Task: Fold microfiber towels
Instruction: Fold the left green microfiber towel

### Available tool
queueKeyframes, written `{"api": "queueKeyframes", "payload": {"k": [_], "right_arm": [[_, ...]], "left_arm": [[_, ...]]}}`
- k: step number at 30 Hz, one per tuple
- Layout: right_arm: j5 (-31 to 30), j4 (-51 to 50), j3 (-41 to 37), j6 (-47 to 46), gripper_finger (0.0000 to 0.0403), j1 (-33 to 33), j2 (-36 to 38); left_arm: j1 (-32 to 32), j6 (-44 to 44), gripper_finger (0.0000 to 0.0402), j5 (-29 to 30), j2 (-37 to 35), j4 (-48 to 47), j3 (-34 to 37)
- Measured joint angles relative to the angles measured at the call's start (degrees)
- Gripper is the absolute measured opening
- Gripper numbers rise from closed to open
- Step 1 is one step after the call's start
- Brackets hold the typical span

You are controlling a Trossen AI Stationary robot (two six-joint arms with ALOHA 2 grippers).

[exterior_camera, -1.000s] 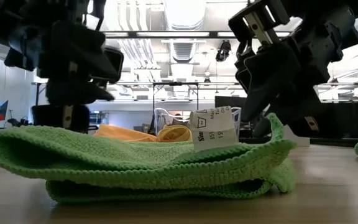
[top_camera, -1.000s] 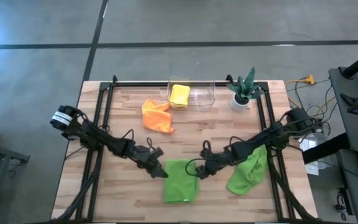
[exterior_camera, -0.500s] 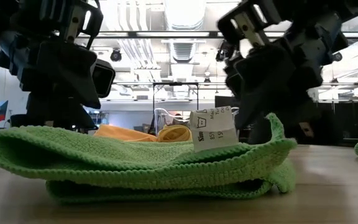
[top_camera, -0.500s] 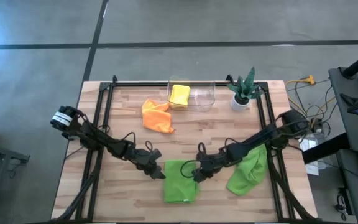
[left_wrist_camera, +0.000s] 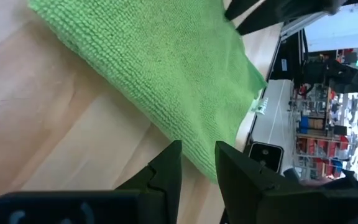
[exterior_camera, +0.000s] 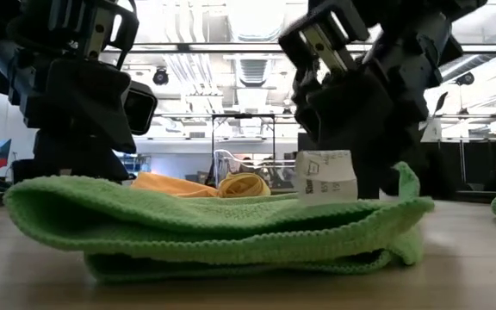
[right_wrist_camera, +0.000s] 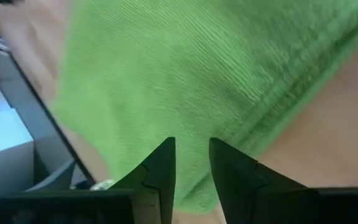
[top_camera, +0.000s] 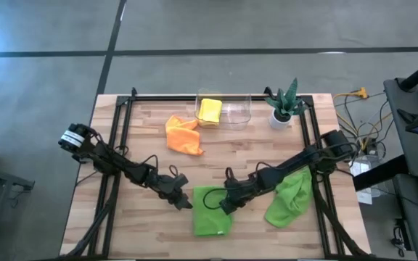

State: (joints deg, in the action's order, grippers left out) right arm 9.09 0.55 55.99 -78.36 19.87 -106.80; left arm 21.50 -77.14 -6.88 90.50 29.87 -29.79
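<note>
Since a second ago my right gripper (top_camera: 224,206) has slid inward over the folded green towel (top_camera: 212,212); left gripper (top_camera: 186,202) hovers by its edge. Both show narrowly parted fingers, nothing pinched. I count two green towels, the second (top_camera: 289,199) crumpled beside, one orange (top_camera: 182,134). Farthest, the clear bin (top_camera: 223,109) holds the yellow one (top_camera: 210,110).
</note>
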Motion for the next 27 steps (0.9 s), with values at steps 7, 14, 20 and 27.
{"api": "queueKeyframes", "payload": {"k": [7,14,20,27], "right_arm": [[-0.8,-1.8,0.4,1.0,0.0091,-0.9,0.6],[-2.2,-6.9,3.7,4.2,0.0078,-1.4,-0.2],[-2.8,-7.6,3.3,4.9,0.0079,-2.2,-0.1],[-2.7,-9.8,2.9,6.2,0.0075,-2.3,0.6]], "left_arm": [[0.0,3.0,0.0081,0.4,0.0,4.2,-0.4],[0.0,5.5,0.0081,4.2,3.5,5.4,-2.0],[0.5,4.2,0.0081,2.1,11.6,5.8,-6.3],[0.6,3.4,0.0081,1.0,11.9,3.3,-7.9]]}}
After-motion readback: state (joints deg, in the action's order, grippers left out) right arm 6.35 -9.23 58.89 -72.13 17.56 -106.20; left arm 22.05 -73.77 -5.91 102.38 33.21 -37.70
